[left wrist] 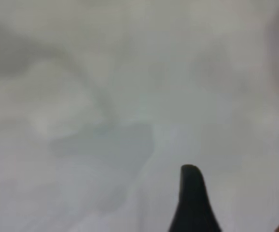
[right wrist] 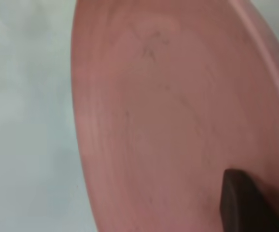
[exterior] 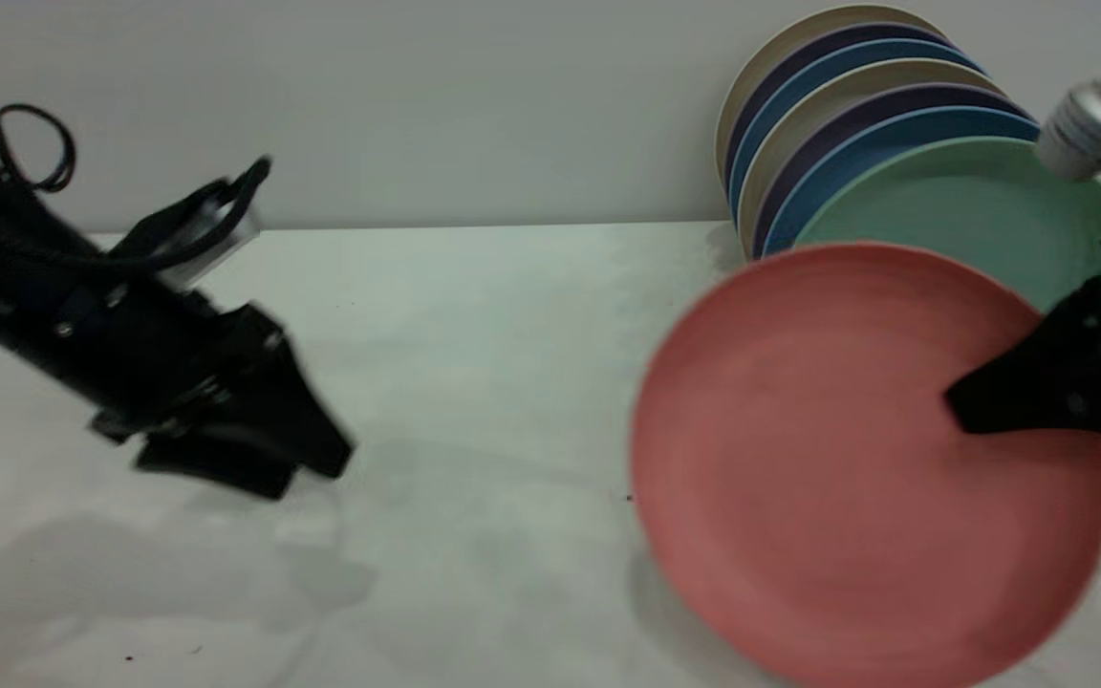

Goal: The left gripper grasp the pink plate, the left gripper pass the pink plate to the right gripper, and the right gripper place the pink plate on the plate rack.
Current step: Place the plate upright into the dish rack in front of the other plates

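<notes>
Pink plate [exterior: 828, 478] stands tilted on edge above the table [exterior: 474, 382], right gripper [exterior: 966, 406] fingers clamped on its rim before racked plates [exterior: 856, 115]; left gripper [exterior: 312, 459] empty, finger gap indeterminate.

Your right gripper [exterior: 966, 406] reaches in from the right edge, fingers [right wrist: 241, 203] clamped on the rim of the pink plate [exterior: 856, 468], which it carries tilted upright. Your left gripper [exterior: 312, 459] sits well apart, angled downward, holding nothing (finger spacing unclear).
</notes>
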